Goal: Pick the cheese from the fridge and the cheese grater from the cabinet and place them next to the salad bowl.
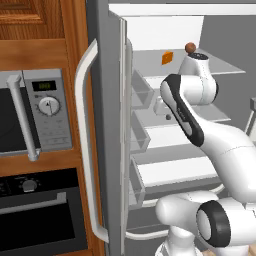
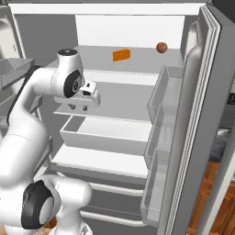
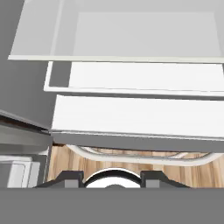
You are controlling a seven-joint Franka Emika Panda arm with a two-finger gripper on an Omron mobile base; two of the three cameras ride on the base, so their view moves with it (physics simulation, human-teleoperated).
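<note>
The gripper [image 2: 78, 107] hangs just inside the open fridge [image 1: 102, 75], fingers pointing down toward the lower shelves, nothing between them. Its jaws stand spread. The hand view looks down over 2 white shelf fronts and wood flooring, consistent with a downward-facing hand.

Beyond and above the hand, the cheese [image 2: 121, 55] sits on the upper glass shelf [image 1: 227, 67], toward the back, ungrasped. Its long axis runs roughly across the shelf, side to side; which end is thinner cannot be resolved.

The small reddish-brown ball [image 2: 161, 47] lies further right on that shelf, well apart from the cheese.

Judgement: reaching the cheese requires raising and re-aiming the hand.
</note>
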